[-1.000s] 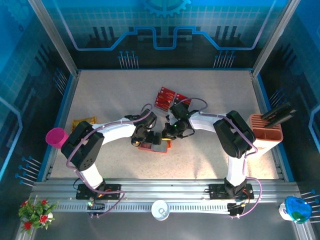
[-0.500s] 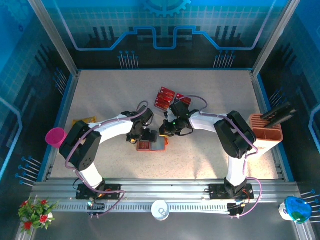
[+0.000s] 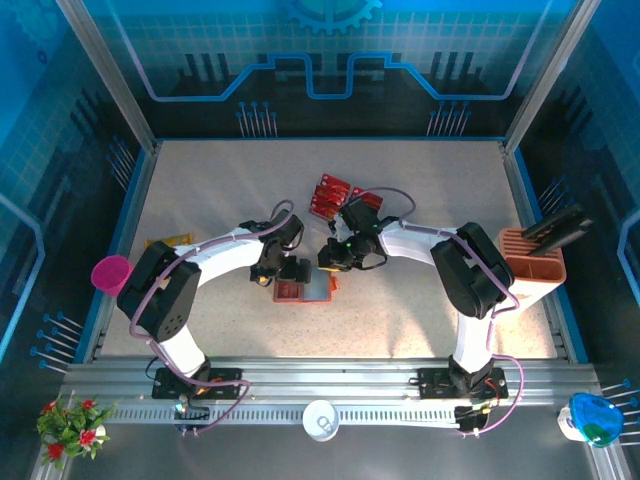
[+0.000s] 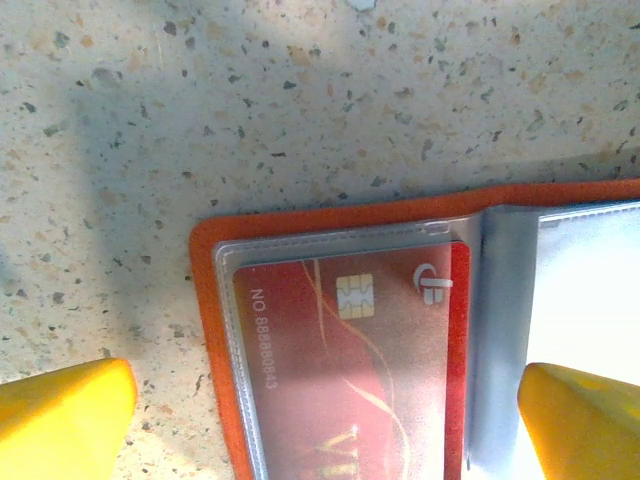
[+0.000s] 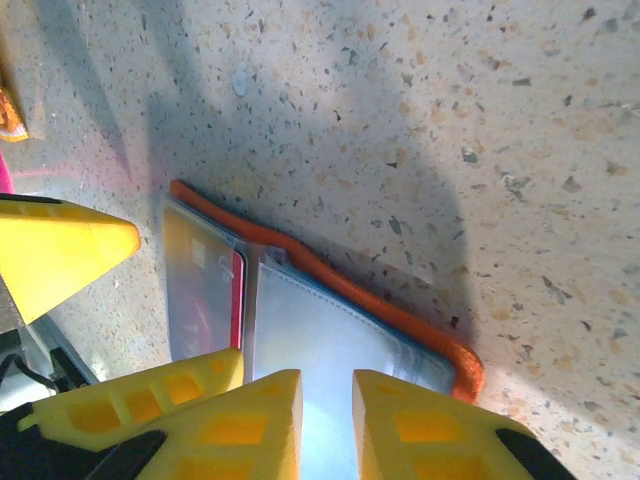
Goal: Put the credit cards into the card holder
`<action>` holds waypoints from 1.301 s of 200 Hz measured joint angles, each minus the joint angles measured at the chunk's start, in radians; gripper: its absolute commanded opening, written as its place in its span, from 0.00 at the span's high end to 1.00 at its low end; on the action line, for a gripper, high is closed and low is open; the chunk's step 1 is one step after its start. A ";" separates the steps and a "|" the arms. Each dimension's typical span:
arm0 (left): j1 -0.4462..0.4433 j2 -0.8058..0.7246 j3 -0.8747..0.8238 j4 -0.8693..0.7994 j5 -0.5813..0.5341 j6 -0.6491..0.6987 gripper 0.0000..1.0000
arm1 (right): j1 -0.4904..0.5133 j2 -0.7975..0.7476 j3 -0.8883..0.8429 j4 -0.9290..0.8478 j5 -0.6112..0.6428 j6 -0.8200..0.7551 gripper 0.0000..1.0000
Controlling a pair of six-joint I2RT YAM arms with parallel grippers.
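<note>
Speckled beige tabletop [image 3: 430,200], blue-panelled enclosure walls [image 3: 330,60]. Mid-table lies the orange-red folding card holder [image 4: 205,300], opened flat — one red chip card [image 4: 340,370] under its clear pocket, lower end cut off. Left gripper [image 4: 325,385] jaws spread wide, straddling it, empty; right gripper [image 5: 325,400] jaws barely parted over the grey leaf [image 5: 330,340], gripping nothing visible.

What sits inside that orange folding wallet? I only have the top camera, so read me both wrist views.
Observer: The orange folding wallet holds a red chip card in its left clear pocket.
Operator: Report the left tool.
Observer: Left tool wide open, its yellow fingers either side of that pocket.
Operator: Now the right tool.
Observer: Right tool hovers over the pale right pocket, fingers barely parted, nothing between them.
</note>
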 measured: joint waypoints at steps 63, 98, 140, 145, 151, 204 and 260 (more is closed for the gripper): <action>0.000 0.000 -0.003 0.016 0.015 0.000 0.01 | 0.023 0.001 0.012 -0.052 0.036 -0.017 0.74; 0.000 -0.001 -0.005 0.026 0.031 0.000 0.01 | 0.031 0.006 0.012 -0.063 0.052 -0.022 0.70; 0.000 -0.002 -0.037 0.048 0.042 0.000 0.01 | 0.033 0.035 0.012 -0.066 0.054 -0.024 0.70; 0.000 -0.002 -0.042 0.050 0.041 0.000 0.01 | 0.034 0.037 0.014 -0.066 0.053 -0.024 0.71; 0.000 -0.002 -0.047 0.056 0.040 0.000 0.01 | 0.034 0.041 0.017 -0.067 0.050 -0.024 0.71; 0.000 -0.013 -0.068 0.083 0.038 0.000 0.01 | 0.035 0.071 0.032 -0.029 -0.009 -0.005 0.78; 0.000 -0.022 -0.080 0.097 0.038 -0.001 0.01 | 0.035 0.087 0.032 0.023 -0.062 0.041 0.95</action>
